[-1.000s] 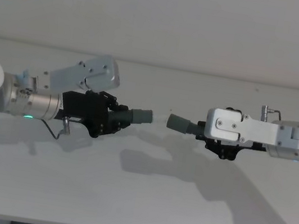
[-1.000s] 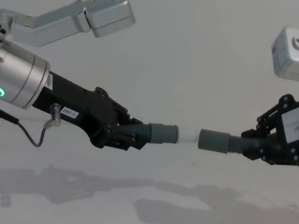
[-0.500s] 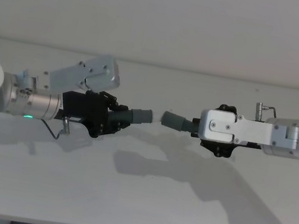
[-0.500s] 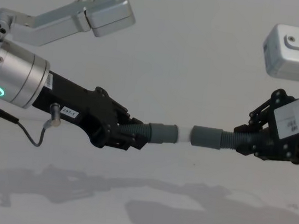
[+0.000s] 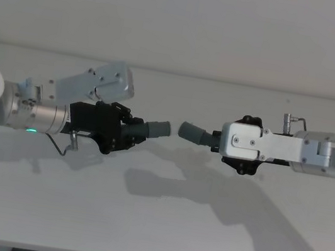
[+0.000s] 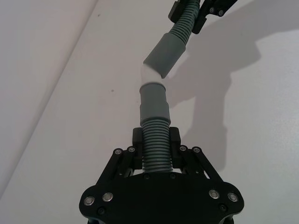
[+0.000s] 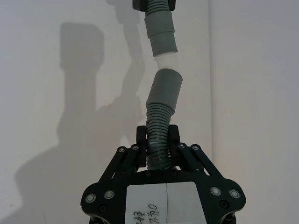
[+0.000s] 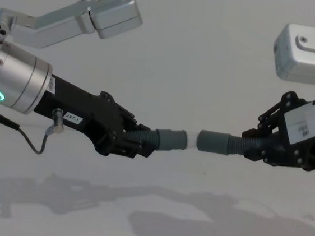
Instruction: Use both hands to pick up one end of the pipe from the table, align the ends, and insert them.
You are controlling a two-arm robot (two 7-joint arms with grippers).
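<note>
My left gripper (image 5: 129,133) is shut on the ribbed part of one grey pipe piece (image 6: 156,149), held above the white table (image 5: 152,219). Its smooth cuff (image 8: 170,139) points right, with a white tip (image 8: 191,141) sticking out of it. On the other side, my right gripper (image 5: 219,141) is shut on the second pipe piece (image 7: 159,133), whose cuff (image 8: 213,142) points left. The two ends face each other almost touching, at about the same height. In the left wrist view the far cuff (image 6: 166,55) sits at a slight angle to the near cuff (image 6: 154,100).
The arms' shadows (image 5: 207,195) fall on the bare table below. The table's back edge meets a plain wall (image 5: 183,26). A silver upper link of the left arm (image 8: 95,13) hangs above the left gripper.
The right gripper has moved left with its pipe piece, narrowing the gap between the two cuffs to almost nothing. The left arm has stayed still.
</note>
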